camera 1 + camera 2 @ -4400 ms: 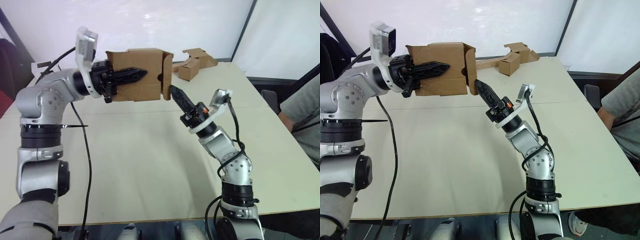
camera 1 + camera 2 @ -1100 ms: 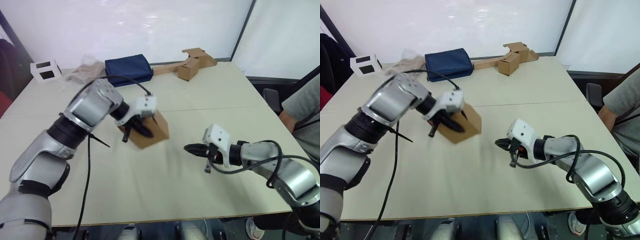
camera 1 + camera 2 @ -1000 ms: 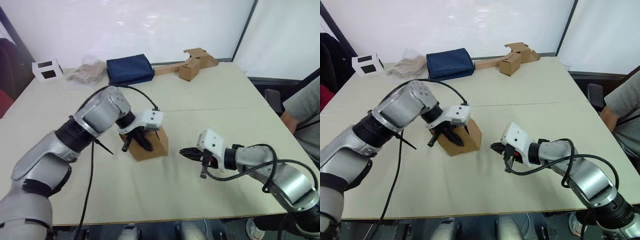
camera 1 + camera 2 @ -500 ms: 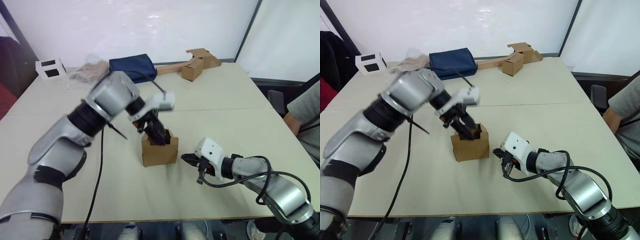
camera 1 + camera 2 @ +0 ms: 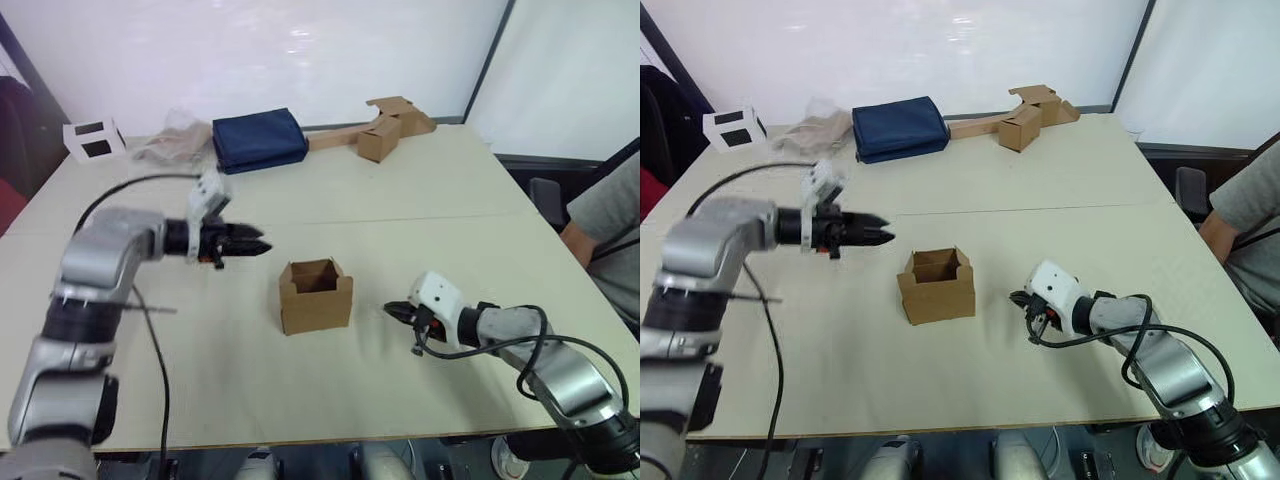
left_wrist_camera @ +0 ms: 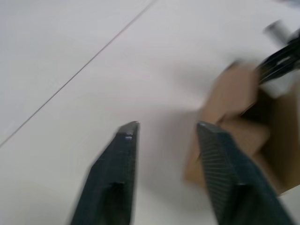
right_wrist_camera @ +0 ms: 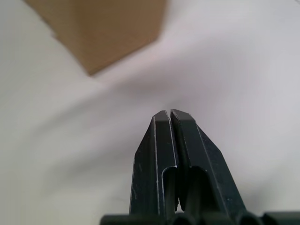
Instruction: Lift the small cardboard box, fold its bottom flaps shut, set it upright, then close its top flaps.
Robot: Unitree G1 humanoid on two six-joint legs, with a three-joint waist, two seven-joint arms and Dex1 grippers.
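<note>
The small cardboard box (image 5: 315, 300) stands upright near the middle of the table, its top open. Its top flaps (image 5: 313, 268) stick up around the rim. The bottom flaps are hidden under it. My left gripper (image 5: 262, 245) hovers to the left of the box, pointing at it and apart from it. In the left wrist view its fingers (image 6: 119, 159) are spread, nothing is between them, and the box (image 6: 248, 131) lies ahead. My right gripper (image 5: 391, 309) rests low to the right of the box, fingers (image 7: 161, 136) pressed together and empty.
At the back of the table lie a navy blue bag (image 5: 258, 140), a crumpled beige wrap (image 5: 170, 148), a white box with black squares (image 5: 90, 140) and cardboard pieces on a long strip (image 5: 385, 128). A person (image 5: 610, 215) sits at the right edge.
My left gripper has let go of the box's top rim and drawn back to the left. The box now stands free. My right gripper has backed slightly away to the right.
</note>
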